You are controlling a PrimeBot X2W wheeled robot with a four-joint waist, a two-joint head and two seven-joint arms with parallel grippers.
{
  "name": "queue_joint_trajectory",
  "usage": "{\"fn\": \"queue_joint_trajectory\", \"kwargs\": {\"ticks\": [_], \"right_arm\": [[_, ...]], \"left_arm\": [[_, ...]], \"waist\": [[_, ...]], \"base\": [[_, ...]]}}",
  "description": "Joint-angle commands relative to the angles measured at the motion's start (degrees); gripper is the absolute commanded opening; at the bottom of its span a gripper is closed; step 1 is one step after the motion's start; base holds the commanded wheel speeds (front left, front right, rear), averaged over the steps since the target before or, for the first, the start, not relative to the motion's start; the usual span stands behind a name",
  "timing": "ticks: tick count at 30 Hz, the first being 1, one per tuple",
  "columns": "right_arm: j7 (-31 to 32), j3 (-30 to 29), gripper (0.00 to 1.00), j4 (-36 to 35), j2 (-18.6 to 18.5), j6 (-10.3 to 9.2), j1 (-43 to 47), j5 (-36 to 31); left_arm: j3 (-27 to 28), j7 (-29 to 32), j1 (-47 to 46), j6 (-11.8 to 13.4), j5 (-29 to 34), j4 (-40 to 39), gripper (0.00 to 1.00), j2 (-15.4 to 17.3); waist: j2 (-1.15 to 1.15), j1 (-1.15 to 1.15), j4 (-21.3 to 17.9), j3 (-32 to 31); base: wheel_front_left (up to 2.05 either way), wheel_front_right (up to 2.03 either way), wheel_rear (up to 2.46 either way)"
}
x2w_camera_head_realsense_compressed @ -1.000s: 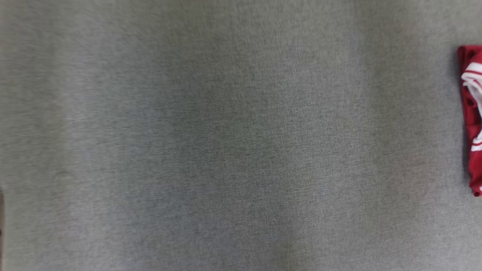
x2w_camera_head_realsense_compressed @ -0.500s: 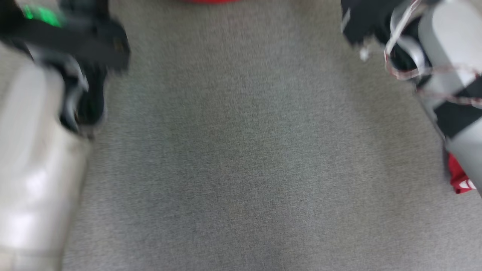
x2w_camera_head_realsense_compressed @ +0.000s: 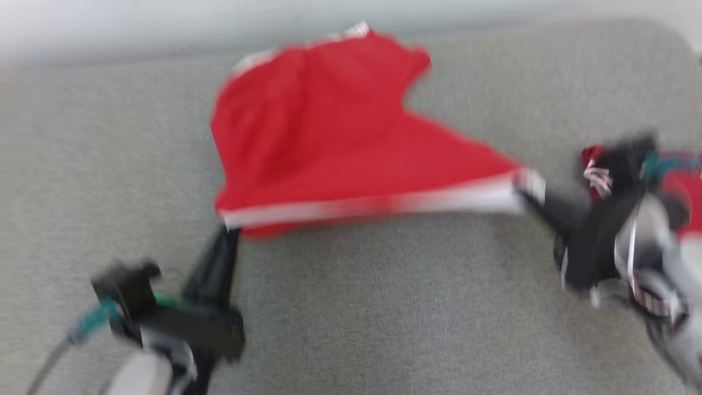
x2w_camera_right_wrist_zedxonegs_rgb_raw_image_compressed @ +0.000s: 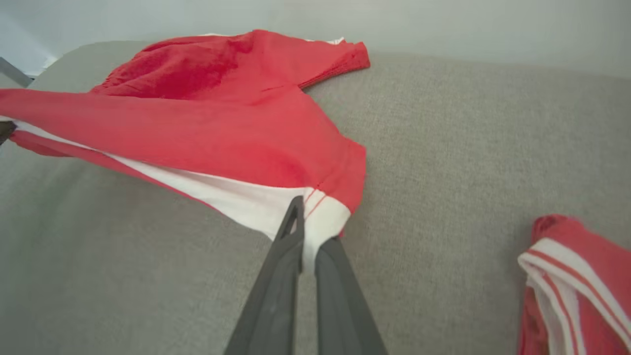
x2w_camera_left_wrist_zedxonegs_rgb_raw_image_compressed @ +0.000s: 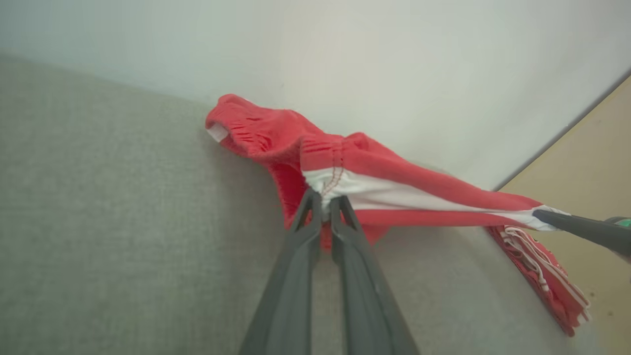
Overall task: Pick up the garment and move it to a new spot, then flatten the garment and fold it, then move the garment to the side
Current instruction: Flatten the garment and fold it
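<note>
The garment [x2w_camera_head_realsense_compressed: 340,148] is red with a white band along its near hem, stretched out over the grey table [x2w_camera_head_realsense_compressed: 384,318]. My left gripper [x2w_camera_head_realsense_compressed: 227,230] is shut on the hem's left corner, and my right gripper [x2w_camera_head_realsense_compressed: 529,189] is shut on its right corner. In the left wrist view the fingers [x2w_camera_left_wrist_zedxonegs_rgb_raw_image_compressed: 323,204] pinch the white band of the garment [x2w_camera_left_wrist_zedxonegs_rgb_raw_image_compressed: 374,172], which hangs taut toward the other gripper's dark finger at the right. Seen from the right wrist, the gripper [x2w_camera_right_wrist_zedxonegs_rgb_raw_image_compressed: 308,231] clamps the white hem while the rest of the garment [x2w_camera_right_wrist_zedxonegs_rgb_raw_image_compressed: 207,113] drapes down to the table.
A second red garment with white stripes [x2w_camera_right_wrist_zedxonegs_rgb_raw_image_compressed: 572,286] lies bunched on the table at the right, near my right arm [x2w_camera_head_realsense_compressed: 652,263]. A pale wall [x2w_camera_head_realsense_compressed: 109,27] runs behind the table's far edge. In the left wrist view the floor [x2w_camera_left_wrist_zedxonegs_rgb_raw_image_compressed: 591,162] shows past the table's edge.
The head camera has swung upward, so the view went from bare grey table to both arms and now the stretched red garment. The picture is blurred by motion.
</note>
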Motion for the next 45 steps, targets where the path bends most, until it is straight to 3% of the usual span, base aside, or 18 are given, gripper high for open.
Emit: {"fn": "queue_joint_trajectory", "kwargs": {"ticks": [1,8,9,15,20,24,29,34,45], "right_arm": [[2.5,-1.82,0.0,-1.83,-0.97,-0.13,5.5,0.37],[17.11,-14.09,0.0,-12.99,-0.94,-0.15,27.56,-1.43],[22.15,-18.1,0.0,-17.03,0.62,-0.15,33.93,-2.02],[37.64,-30.84,0.0,-29.7,7.41,-0.14,49.45,-9.07],[44.4,-35.02,0.0,-39.25,13.31,-0.14,53.54,-13.72],[42.3,-33.68,0.0,-43.0,13.01,-0.14,47.72,-18.58],[35.72,-27.62,0.0,-35.92,10.18,-0.13,35.48,-20.83],[29.49,-21.44,0.0,-23.81,7.66,-0.13,23.42,-21.16],[16.0,-14.38,0.0,1.95,9.39,-0.13,2.27,-21.46]], "left_arm": [[-0.37,-0.11,3.59,0.11,0.62,0.5,0.0,0.25],[-2.18,0.93,13.72,2.12,1.73,0.74,0.0,2.15],[-3.22,2.56,16.23,2.46,2.07,-0.59,0.0,3.23],[-6.77,11.87,23.54,5.0,2.73,-5.85,0.0,7.78],[-7.88,15.73,27.27,6.5,1.95,-11.93,0.0,9.49],[-6.94,15.53,28.03,7.0,0.42,-16.43,0.0,8.81],[-6.29,15.32,23.75,7.11,-1.41,-16.58,0.0,5.83],[-5.53,16.1,16.92,8.24,-1.94,-13.71,0.0,2.82],[-4.88,17.21,2.18,10.69,-0.83,-4.79,0.0,-2.36]], "waist": [[0.01,0.03,2.53,-7.72],[0.01,0.03,3.64,-11.88],[0.01,0.03,3.89,-12.34],[0.01,0.03,4.36,-12.45],[0.01,0.03,4.81,-12.21],[0.01,0.03,4.63,-11.26],[0.01,0.03,4.99,-10.17],[0.01,0.03,6.54,-8.56],[0.01,0.03,10.7,-3.93]], "base": [[0.0,0.0,0.0],[0.0,0.0,0.0],[0.0,0.0,0.0],[0.0,0.0,0.0],[0.0,0.0,0.0],[0.0,0.0,0.0],[0.0,0.0,0.0],[0.0,0.0,0.0],[0.0,0.0,0.0]]}}
